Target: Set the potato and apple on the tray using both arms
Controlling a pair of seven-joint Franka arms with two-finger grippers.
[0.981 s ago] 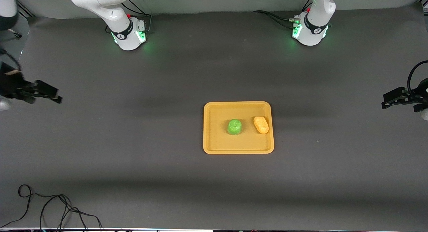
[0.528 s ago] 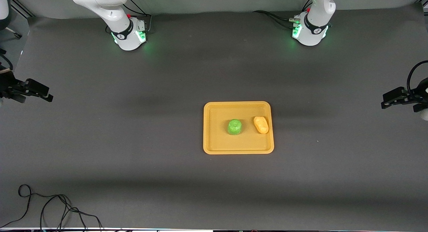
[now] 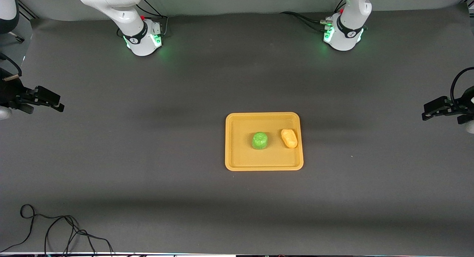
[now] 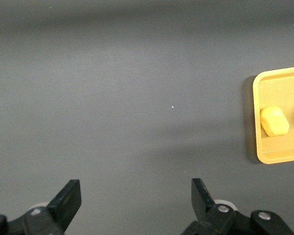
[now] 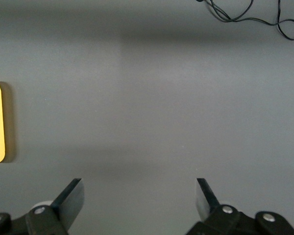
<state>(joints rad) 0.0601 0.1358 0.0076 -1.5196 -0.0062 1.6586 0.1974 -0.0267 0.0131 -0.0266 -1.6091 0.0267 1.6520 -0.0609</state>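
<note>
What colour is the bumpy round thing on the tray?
Bright green. That is the apple, sitting on the yellow-orange tray beside the potato; the front view shows it best.

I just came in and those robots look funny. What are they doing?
Nothing is being held right now. The green apple and the potato both sit side by side on the yellow tray. The left pincer hangs open over the table's left-arm end, and the right pincer hangs open over the right-arm end. Both are well away from the tray, so the job looks finished.
</note>
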